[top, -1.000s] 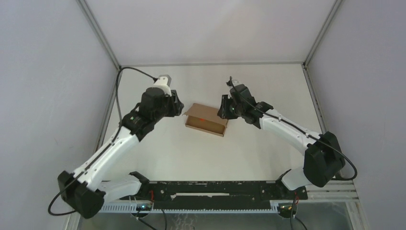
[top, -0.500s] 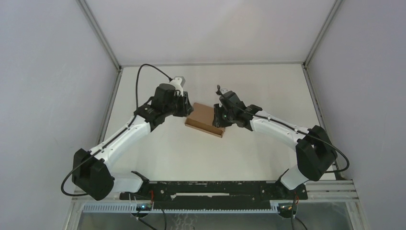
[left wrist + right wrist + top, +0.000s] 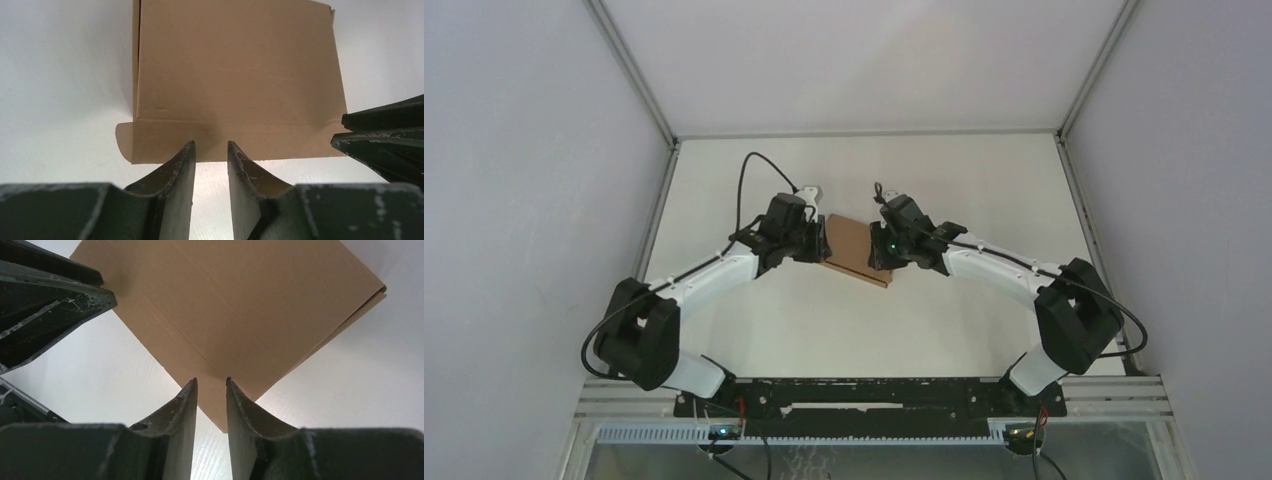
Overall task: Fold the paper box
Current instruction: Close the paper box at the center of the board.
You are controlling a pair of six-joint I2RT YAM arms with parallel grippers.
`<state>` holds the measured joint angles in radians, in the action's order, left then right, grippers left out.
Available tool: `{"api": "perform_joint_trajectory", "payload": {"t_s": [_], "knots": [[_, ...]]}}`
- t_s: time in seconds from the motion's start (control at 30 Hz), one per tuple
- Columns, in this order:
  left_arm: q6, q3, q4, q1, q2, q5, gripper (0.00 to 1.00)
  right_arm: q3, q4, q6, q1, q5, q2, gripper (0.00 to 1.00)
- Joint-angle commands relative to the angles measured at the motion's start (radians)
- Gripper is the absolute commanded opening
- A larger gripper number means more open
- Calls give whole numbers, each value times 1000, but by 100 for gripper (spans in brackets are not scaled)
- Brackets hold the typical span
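Hovering narrowly parted and pinching nothing, the left jaws are sitting with their tips right at the free edge of a flap (image 3: 165, 142) that is sticking out flat onto the counter (image 3: 924, 320) from the paper box (image 3: 235, 70). The right jaws, likewise slightly spread and empty, are pointing in from the opposite side, tips just over the lid near one corner. Box is lying flat mid-counter between the two arms, looking closed. Judging this as the last tuck: lid down, flap not yet folded in. Next move is probably calling for the left jaws to catch that flap and turn it in while the right ones are bracing the lid against sliding.
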<state>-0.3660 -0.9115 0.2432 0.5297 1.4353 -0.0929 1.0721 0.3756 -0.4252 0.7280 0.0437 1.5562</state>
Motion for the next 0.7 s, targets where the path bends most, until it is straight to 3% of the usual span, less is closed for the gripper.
{"api": "perform_joint_trajectory", "payload": {"t_s": [0.0,0.67], "knots": [[-3,30,-74,-4,19,-25,34,-29,-56,-10,5,5,19,35],[-7,89,-145,-4,113,-25,33,-119,-134,-29,7,27,79,35]]}}
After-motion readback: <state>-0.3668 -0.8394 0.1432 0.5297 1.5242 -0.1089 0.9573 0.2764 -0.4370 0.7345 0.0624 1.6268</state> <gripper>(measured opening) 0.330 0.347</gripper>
